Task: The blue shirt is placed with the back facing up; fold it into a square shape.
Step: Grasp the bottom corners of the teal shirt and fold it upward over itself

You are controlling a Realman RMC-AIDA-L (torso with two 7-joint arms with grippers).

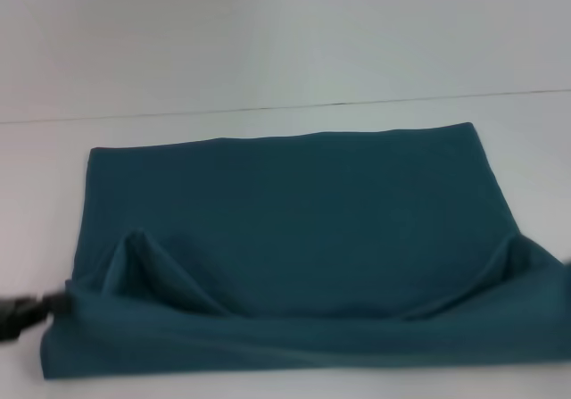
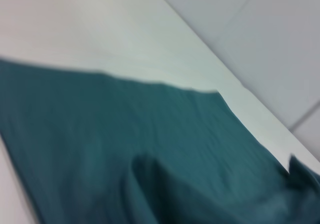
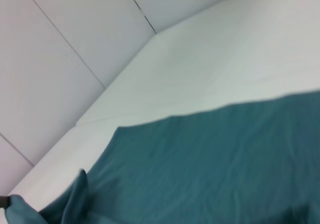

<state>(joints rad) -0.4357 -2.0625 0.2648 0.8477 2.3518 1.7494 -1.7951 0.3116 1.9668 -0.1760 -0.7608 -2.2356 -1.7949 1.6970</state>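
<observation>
Blue shirt (image 1: 294, 211) lies flat on the white bench (image 1: 268, 51), near hem lifted at both corners, left gripper (image 1: 27, 314) at one; jaws shut.

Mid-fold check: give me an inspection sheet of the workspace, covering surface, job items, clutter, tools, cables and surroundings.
Surface: white table, a thin dark seam line running across its far part.
Job items: shirt lies spread as a wide rectangle, plain side up; its near edge is lifted at both near corners, with peaks at the left and right and a sagging band between them.
Clutter: nothing seen.
Tools: left tool shows as a dark part at the shirt's near left corner; fingers shut. Right tool is out of frame beyond the right edge.
Cables: nothing seen.
Surroundings: pale panelled wall behind the table.
</observation>
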